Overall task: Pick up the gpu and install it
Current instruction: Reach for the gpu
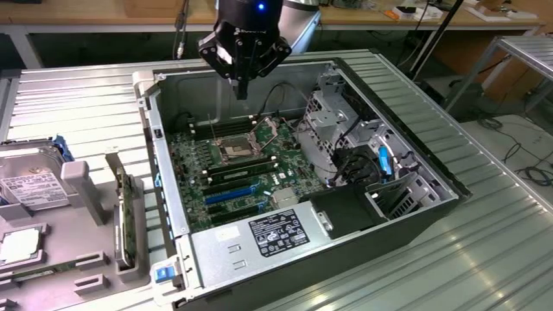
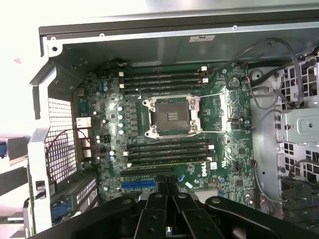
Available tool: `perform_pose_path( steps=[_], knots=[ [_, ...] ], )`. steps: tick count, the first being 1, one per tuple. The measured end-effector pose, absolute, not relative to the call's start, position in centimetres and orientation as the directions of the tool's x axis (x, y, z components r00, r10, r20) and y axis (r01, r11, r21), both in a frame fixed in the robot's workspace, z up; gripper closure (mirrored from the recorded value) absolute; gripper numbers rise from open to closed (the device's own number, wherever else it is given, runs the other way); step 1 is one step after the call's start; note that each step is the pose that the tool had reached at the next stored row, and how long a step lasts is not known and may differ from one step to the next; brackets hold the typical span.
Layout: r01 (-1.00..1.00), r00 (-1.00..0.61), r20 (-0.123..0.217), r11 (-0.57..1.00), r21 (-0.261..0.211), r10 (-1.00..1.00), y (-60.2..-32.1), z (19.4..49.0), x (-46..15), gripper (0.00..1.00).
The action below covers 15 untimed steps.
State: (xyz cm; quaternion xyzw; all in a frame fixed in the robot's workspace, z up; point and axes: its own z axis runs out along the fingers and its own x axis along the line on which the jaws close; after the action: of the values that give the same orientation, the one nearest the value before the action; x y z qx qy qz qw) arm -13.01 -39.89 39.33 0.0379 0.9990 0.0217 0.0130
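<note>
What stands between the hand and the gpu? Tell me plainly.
The hand, shut, hangs over the motherboard. The gpu stands on edge in a gray holder on the exterior view's left. The computer case's side wall rises between them; above its rim nothing visible blocks.

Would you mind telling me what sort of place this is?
Probably a robotics lab or workshop: a gripper hangs over an open computer case on a ribbed metal table, with wooden workbenches behind.
</note>
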Motion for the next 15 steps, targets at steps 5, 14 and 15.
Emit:
perform_pose_path(
  steps=[5, 14, 15],
  knots=[
    [0.075, -0.997, -0.025, 0.996, 0.044, 0.076, -39.9, 39.3, -14.8, 0.89],
    [0.075, -0.997, -0.024, 0.996, 0.044, 0.076, -39.9, 39.3, -16.1, 0.89],
    [0.075, -0.997, -0.024, 0.996, 0.044, 0.076, -39.9, 39.3, -16.2, 0.89]
  ],
)
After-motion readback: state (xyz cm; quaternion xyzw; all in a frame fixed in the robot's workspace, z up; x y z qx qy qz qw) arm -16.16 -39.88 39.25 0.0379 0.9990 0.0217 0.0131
